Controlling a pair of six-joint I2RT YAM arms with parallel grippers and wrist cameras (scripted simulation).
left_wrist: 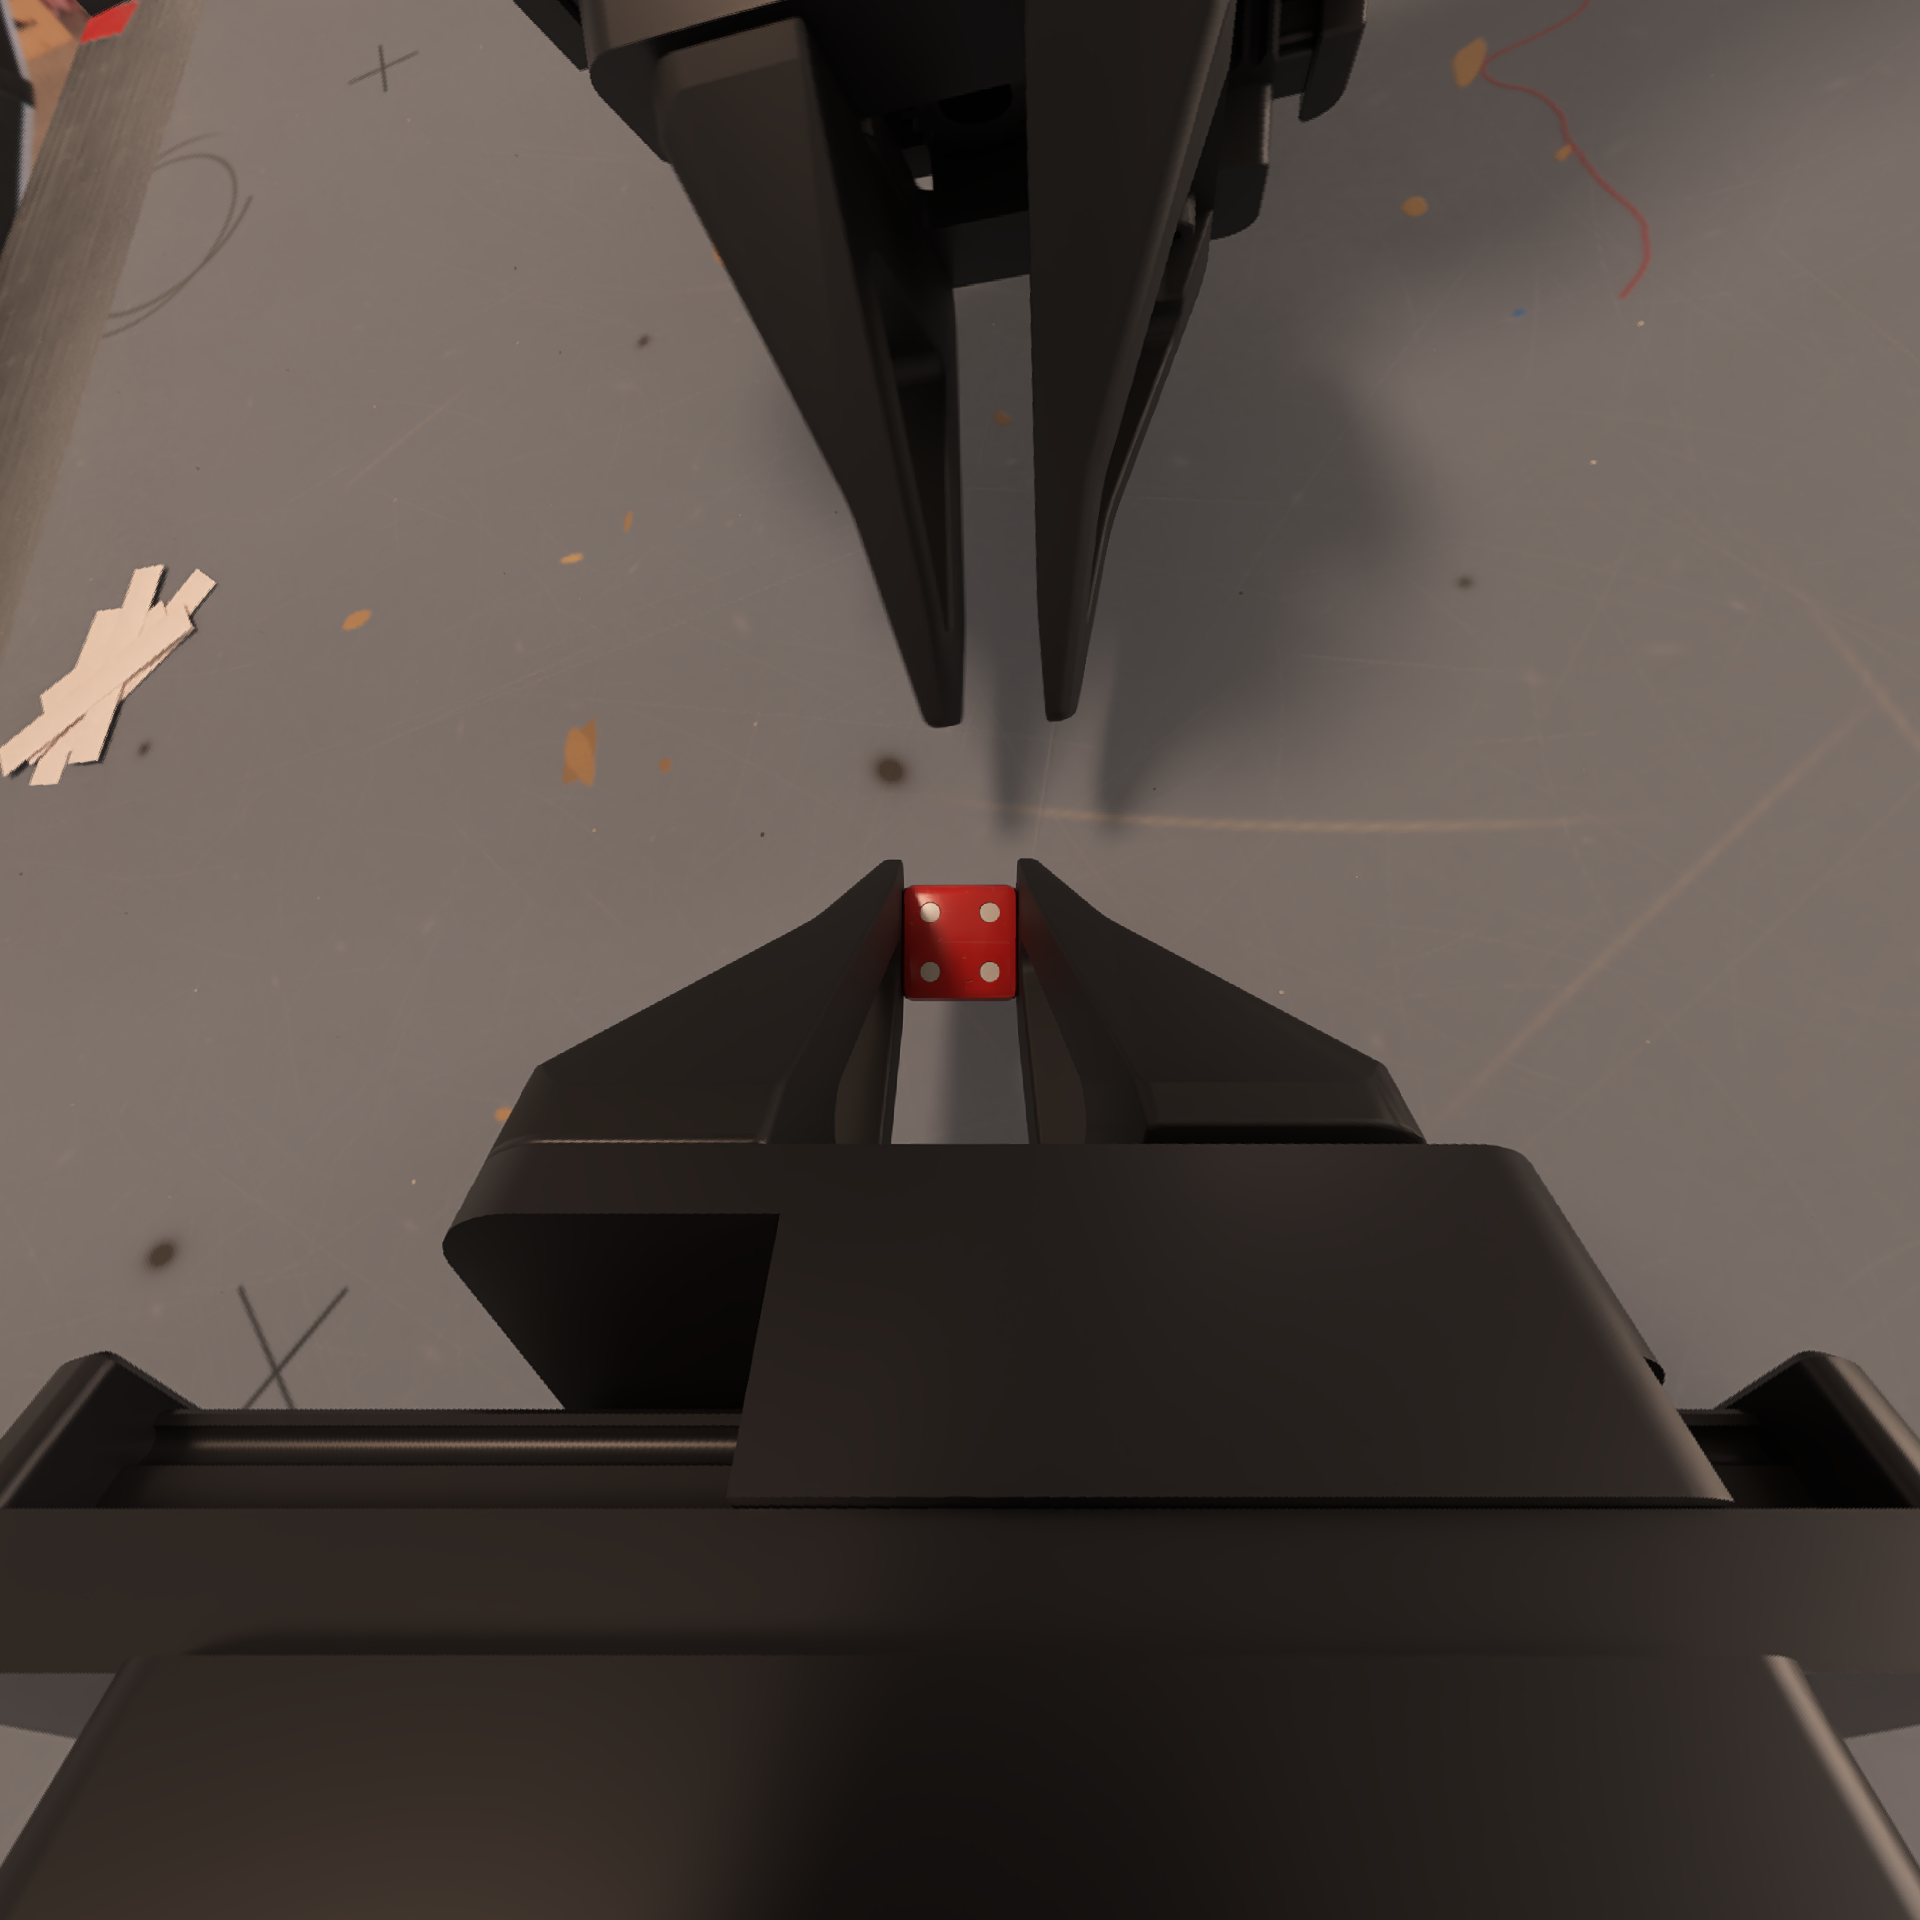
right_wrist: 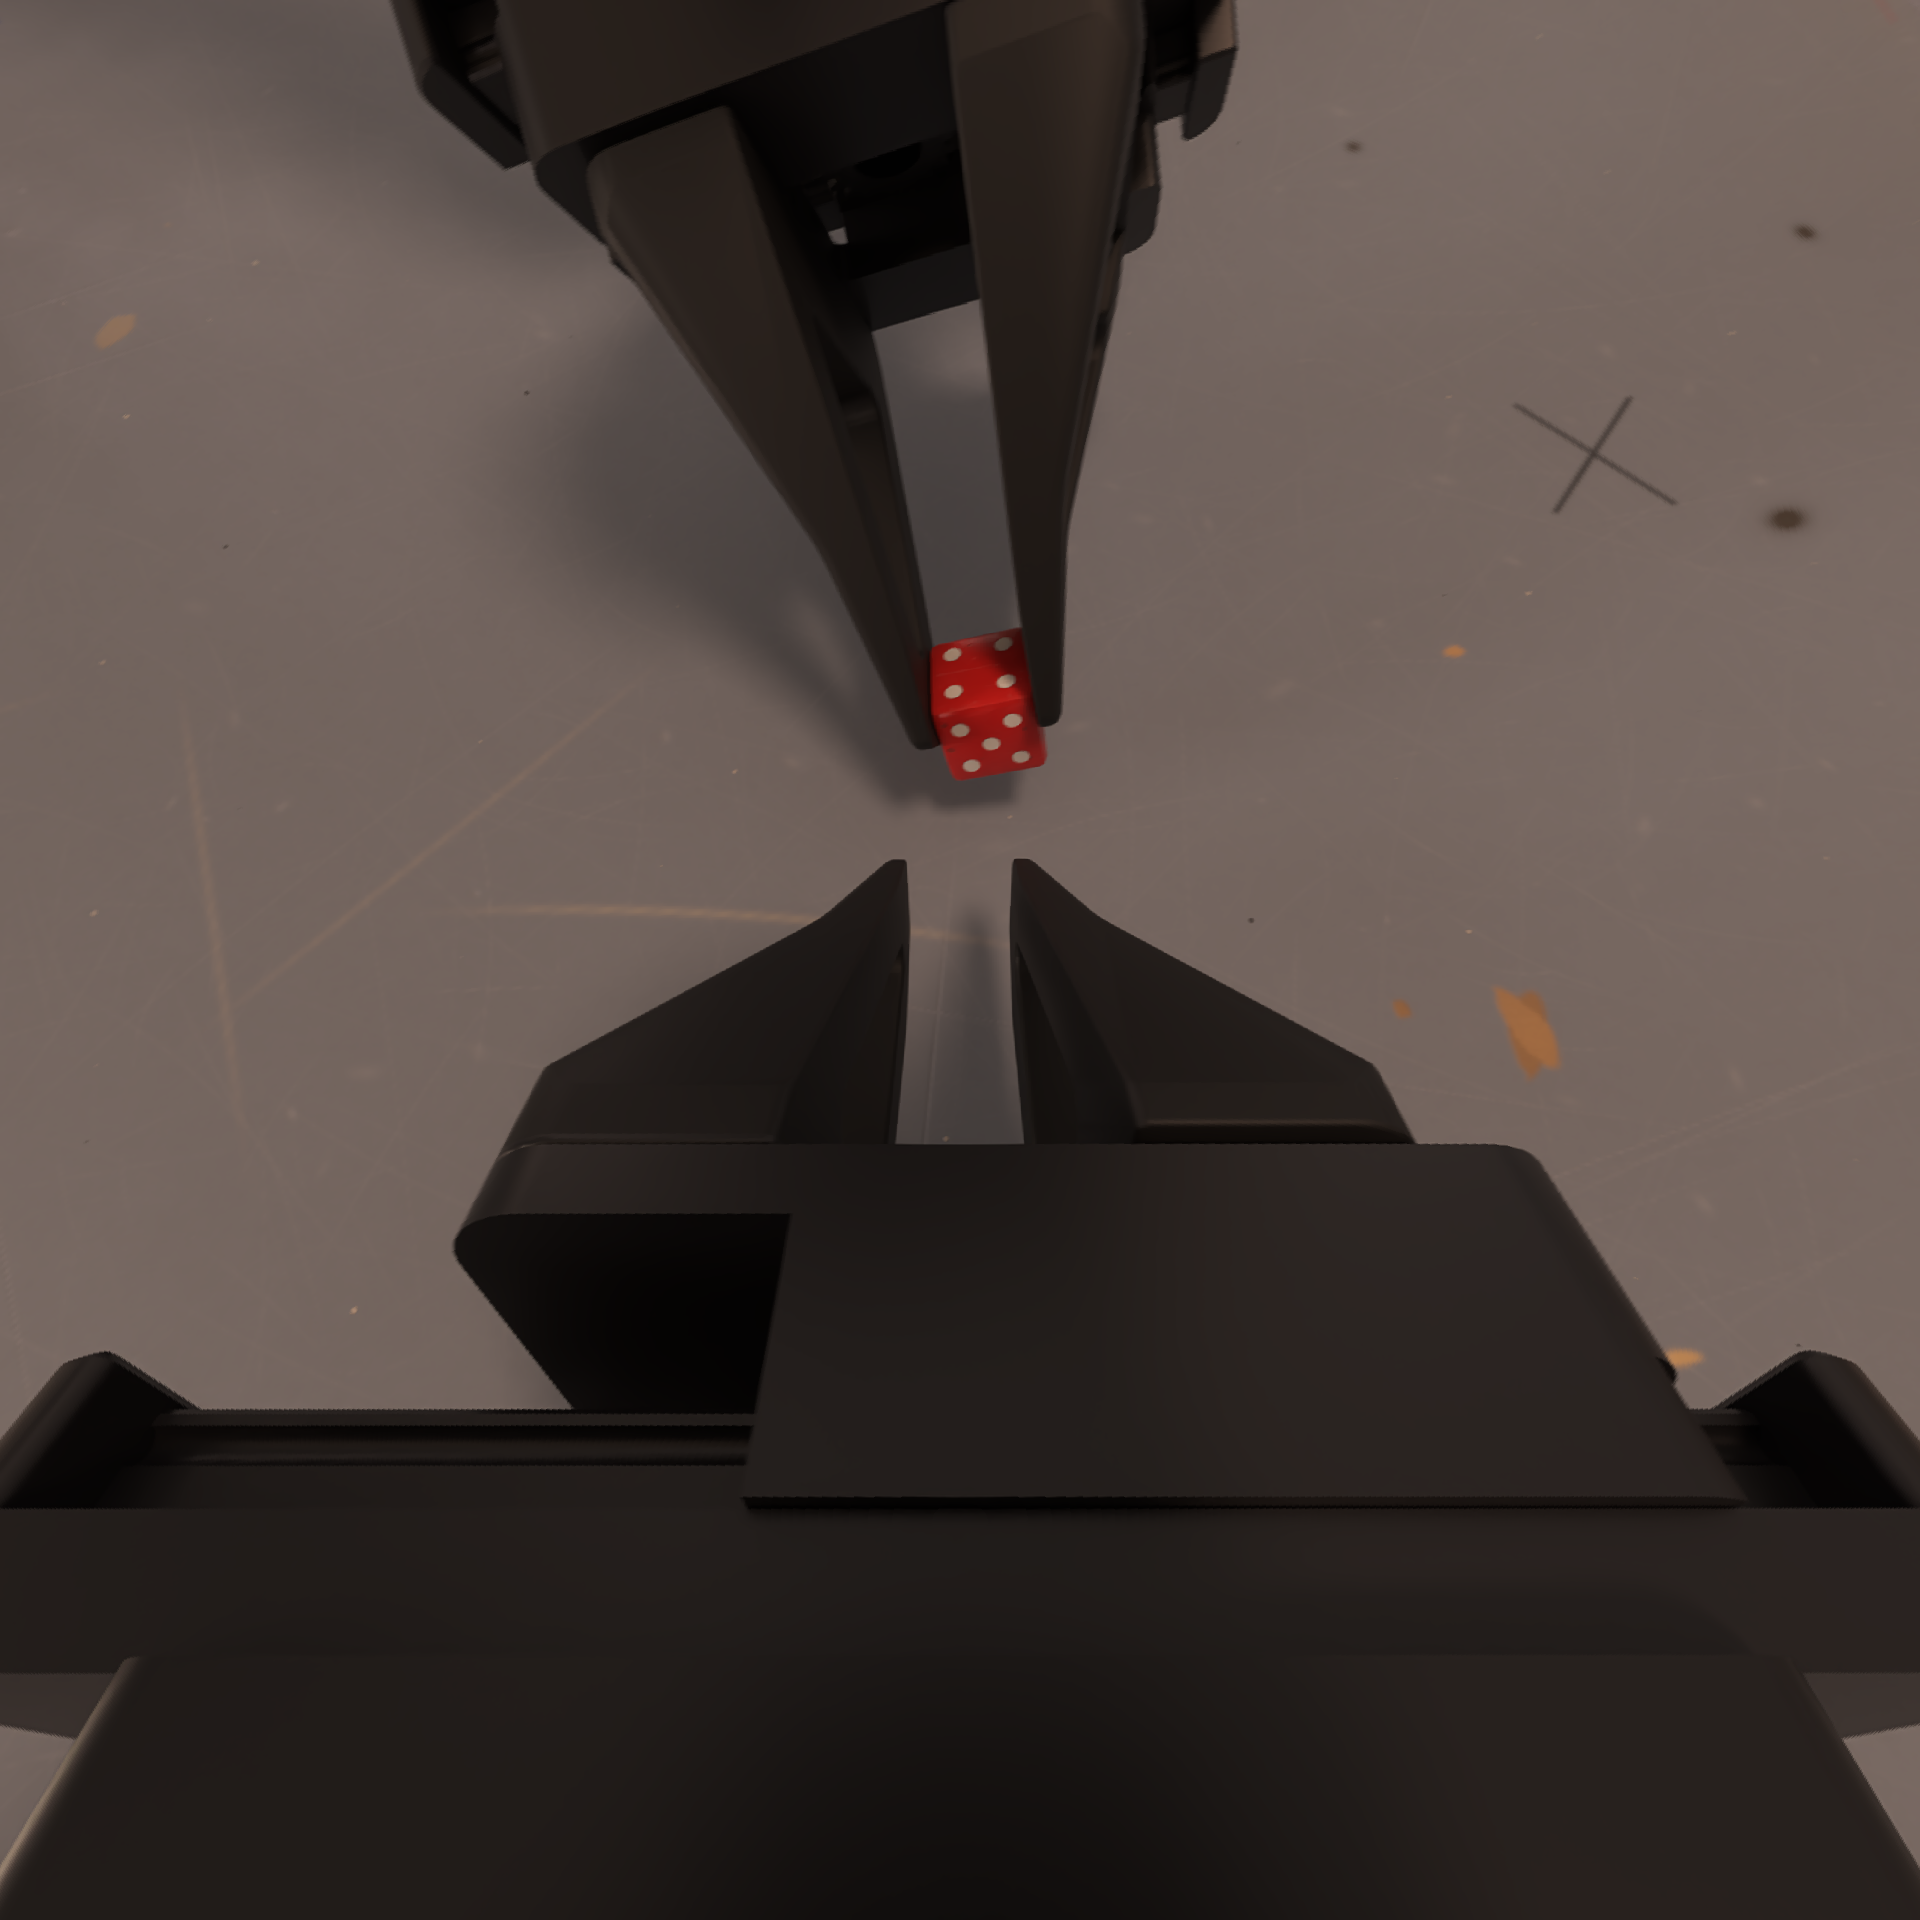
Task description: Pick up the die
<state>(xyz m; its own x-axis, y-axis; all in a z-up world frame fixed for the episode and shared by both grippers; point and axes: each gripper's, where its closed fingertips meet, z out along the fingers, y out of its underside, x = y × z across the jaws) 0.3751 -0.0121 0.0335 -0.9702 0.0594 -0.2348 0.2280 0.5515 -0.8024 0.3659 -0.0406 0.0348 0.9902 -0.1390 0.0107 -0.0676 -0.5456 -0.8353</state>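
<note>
The die (left_wrist: 959, 941) is small and red with white pips. My left gripper (left_wrist: 959, 868) is shut on it, one fingertip on each side face. In the right wrist view the die (right_wrist: 985, 707) sits at the tips of the left gripper (right_wrist: 987, 732), which comes down from the top, and a faint shadow lies just beneath it on the table. My right gripper (right_wrist: 961, 864) is empty, its jaws a narrow gap apart. It faces the left gripper tip to tip, a short way from the die. It also shows in the left wrist view (left_wrist: 1001, 719).
The grey tabletop (left_wrist: 1455, 935) is scuffed, with orange flecks and pencilled crosses (right_wrist: 1595, 454). A patch of white tape strips (left_wrist: 99, 675) lies at the left. A grey metal strip (left_wrist: 73, 260) runs along the upper left. A thin red line (left_wrist: 1590, 177) curls at the upper right.
</note>
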